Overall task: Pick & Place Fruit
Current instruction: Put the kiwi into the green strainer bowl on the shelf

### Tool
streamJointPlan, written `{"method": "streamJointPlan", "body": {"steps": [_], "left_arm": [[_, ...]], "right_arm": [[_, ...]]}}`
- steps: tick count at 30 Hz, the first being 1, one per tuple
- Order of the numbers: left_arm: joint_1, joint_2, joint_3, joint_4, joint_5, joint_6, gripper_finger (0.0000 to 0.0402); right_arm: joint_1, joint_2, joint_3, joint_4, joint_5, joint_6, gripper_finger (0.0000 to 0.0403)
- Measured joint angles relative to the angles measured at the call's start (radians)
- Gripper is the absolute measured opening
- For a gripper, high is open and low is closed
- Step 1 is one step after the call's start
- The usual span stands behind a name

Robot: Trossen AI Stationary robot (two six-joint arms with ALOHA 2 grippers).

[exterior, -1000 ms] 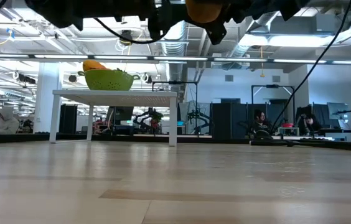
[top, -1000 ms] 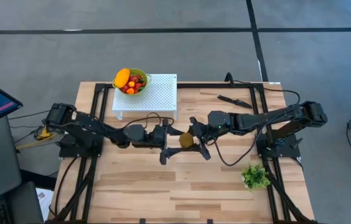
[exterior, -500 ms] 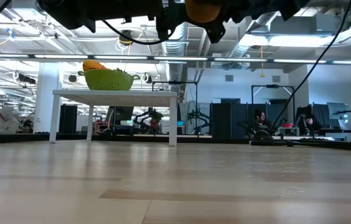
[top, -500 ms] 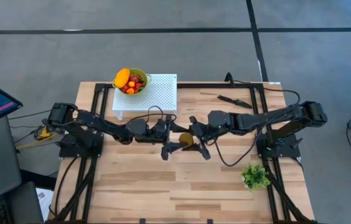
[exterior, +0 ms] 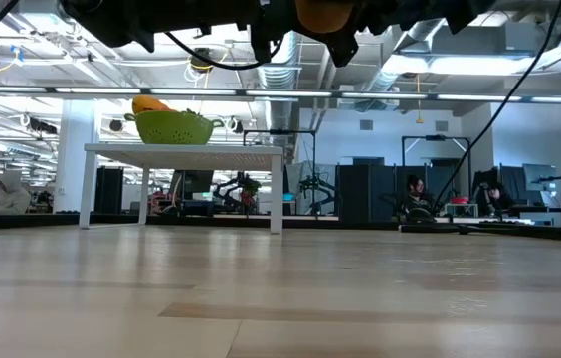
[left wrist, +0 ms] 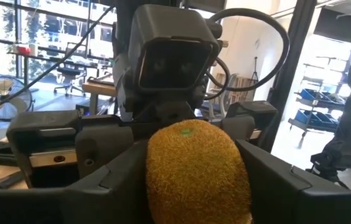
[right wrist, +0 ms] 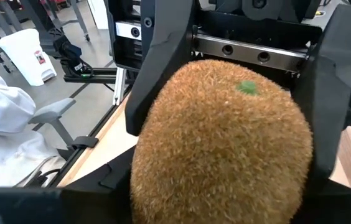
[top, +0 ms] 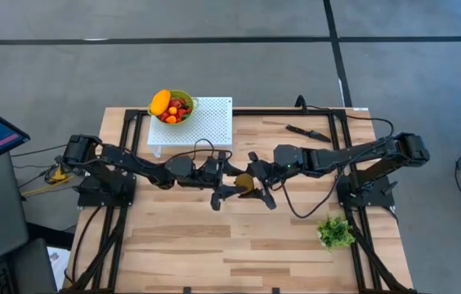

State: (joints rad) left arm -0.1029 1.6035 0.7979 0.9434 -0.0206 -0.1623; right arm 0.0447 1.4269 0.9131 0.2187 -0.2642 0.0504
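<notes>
Hovering above counter centre, left claw and right claw are both seemingly clamping the kiwi, jaws part-open around it.

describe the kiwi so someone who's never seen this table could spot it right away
Start at the middle of the wooden table, where the two dark arms meet in front of the white perforated stand. Held up off the table between the left gripper and the right gripper is the kiwi. It is a fuzzy brown oval, unlike the small bright fruit in the green bowl on the stand.
</notes>
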Motion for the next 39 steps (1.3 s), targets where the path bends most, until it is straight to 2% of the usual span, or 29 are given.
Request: {"method": "streamJointPlan", "body": {"steps": [5, 11, 20, 26, 30, 33, 39], "left_arm": [[0.001, 0.0, 0.0, -0.005, 0.014, 0.0, 0.0217], [0.001, 0.003, -0.002, -0.027, 0.027, 0.027, 0.0214], [0.006, -0.004, 0.0, -0.058, 0.03, 0.045, 0.0215], [0.038, -0.126, -0.004, -0.291, 0.027, 0.103, 0.0215], [0.074, -0.259, -0.004, -0.472, 0.02, 0.121, 0.0216], [0.097, -0.371, -0.004, -0.59, -0.04, 0.181, 0.0215], [0.171, -0.57, -0.003, -0.838, -0.298, 0.306, 0.022]], "right_arm": [[0.0, 0.0, 0.0, -0.009, -0.001, 0.03, 0.0228], [-0.002, -0.001, 0.003, -0.111, -0.001, 0.073, 0.0231], [-0.025, 0.0, 0.039, -0.21, -0.004, 0.079, 0.0276], [-0.044, -0.001, 0.119, -0.492, 0.008, 0.095, 0.0291], [-0.063, -0.001, 0.124, -0.533, 0.006, 0.115, 0.0292], [-0.086, -0.001, 0.124, -0.532, 0.007, 0.141, 0.0292], [-0.117, 0.0, 0.124, -0.536, 0.006, 0.163, 0.0292]]}}
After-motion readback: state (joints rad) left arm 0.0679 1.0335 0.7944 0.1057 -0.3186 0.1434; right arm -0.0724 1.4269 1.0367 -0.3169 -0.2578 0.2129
